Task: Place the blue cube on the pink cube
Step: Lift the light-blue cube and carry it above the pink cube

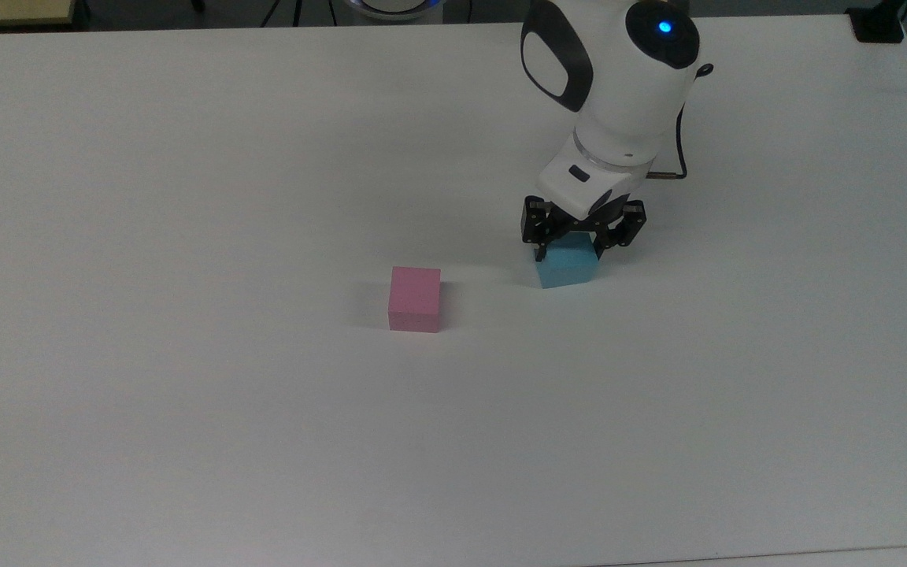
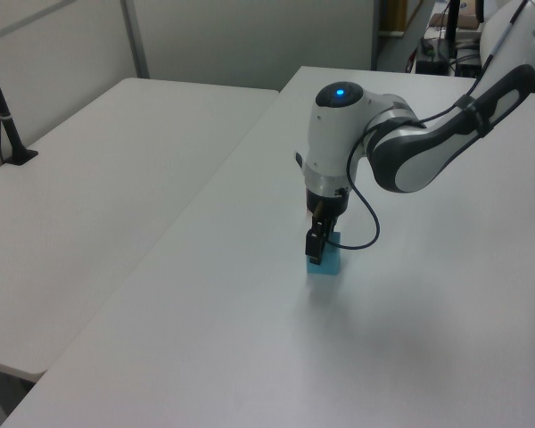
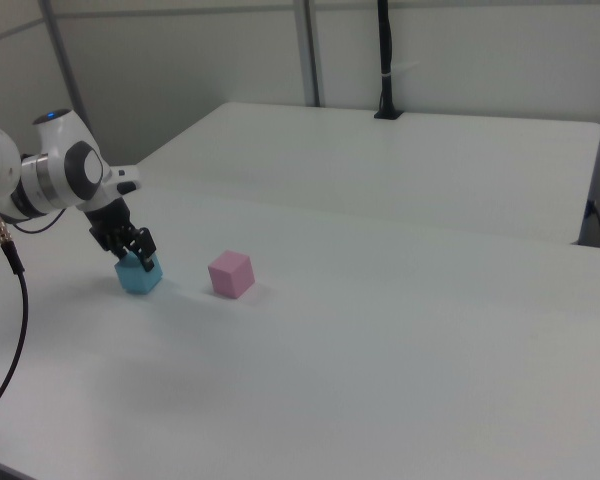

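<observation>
Your gripper [image 1: 568, 254] down over the blue cube [image 1: 568, 267], fingers spread wide, one on each side and not visibly pressing it, cube resting on the white table [image 1: 186, 197], pink cube [image 1: 415, 298] apart toward the top view's left.

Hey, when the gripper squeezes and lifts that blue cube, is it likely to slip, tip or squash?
The blue cube has flat, matte faces, so the gripper straddling it should probably hold it without slipping. Its squat shape sits flat on the table, so it will hardly tip or roll. It looks like light foam, perhaps slightly squashable.
</observation>
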`<control>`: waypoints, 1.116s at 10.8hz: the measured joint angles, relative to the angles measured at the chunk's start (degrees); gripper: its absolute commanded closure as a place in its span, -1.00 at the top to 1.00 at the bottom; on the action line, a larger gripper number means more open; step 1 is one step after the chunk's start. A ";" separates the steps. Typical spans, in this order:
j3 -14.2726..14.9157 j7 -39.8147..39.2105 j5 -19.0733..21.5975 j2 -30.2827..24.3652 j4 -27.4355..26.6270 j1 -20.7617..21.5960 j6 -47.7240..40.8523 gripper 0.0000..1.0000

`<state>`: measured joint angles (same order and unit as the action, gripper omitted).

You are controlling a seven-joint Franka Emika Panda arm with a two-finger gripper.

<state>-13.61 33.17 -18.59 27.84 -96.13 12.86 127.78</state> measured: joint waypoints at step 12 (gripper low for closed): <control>0.36 -16.19 4.15 -7.88 3.14 -14.31 -4.91 -0.40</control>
<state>-13.24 16.99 -14.43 19.97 -92.99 -1.45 122.88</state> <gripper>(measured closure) 0.383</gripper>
